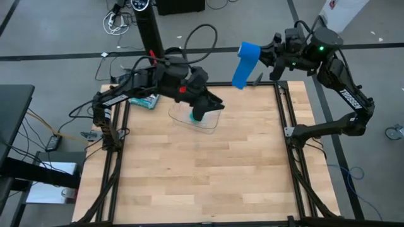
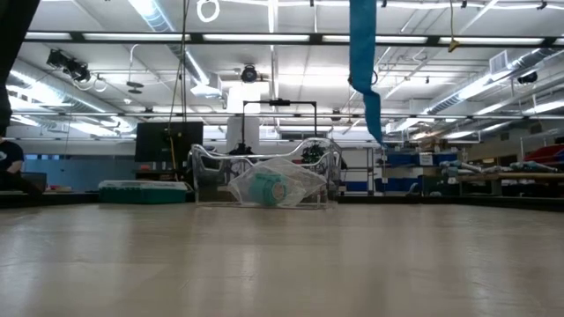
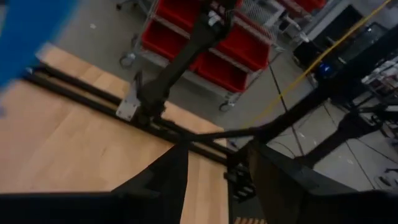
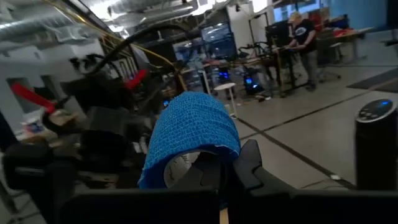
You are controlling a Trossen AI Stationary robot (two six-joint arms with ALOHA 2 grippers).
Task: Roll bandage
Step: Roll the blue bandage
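Note:
The bright blue bandage (image 1: 243, 63) hangs as a roll with a loose tail from my right gripper (image 1: 260, 58), high over the table's far edge, right of the middle. In the low view the bandage (image 2: 363, 53) comes down from the top of the picture, and its lower end (image 2: 379, 130) is well clear of the table. My right gripper (image 4: 225, 177) is shut on it. My left gripper (image 1: 218, 101) is open and empty over the far middle of the table. It is above a clear plastic tray, and its fingers (image 3: 155, 186) stand apart. The bandage shows blurred in the left wrist view (image 3: 28, 31). My right gripper pinches the bandage near its upper end (image 4: 205, 152) between its two fingers (image 4: 249, 165). The fingers come about level from the table's right side. The bandage is wound in a roll at the fingertips, and its loose tail hangs slack below them, lifted clear of the table.
A clear plastic tray (image 1: 211, 121) holding a small teal-green roll (image 2: 269, 187) stands at the far middle. A green-and-white box (image 1: 146, 101) lies at the far left. Black frame rails (image 1: 285, 113) run along the table's sides. A person (image 4: 305, 34) stands far off in the room.

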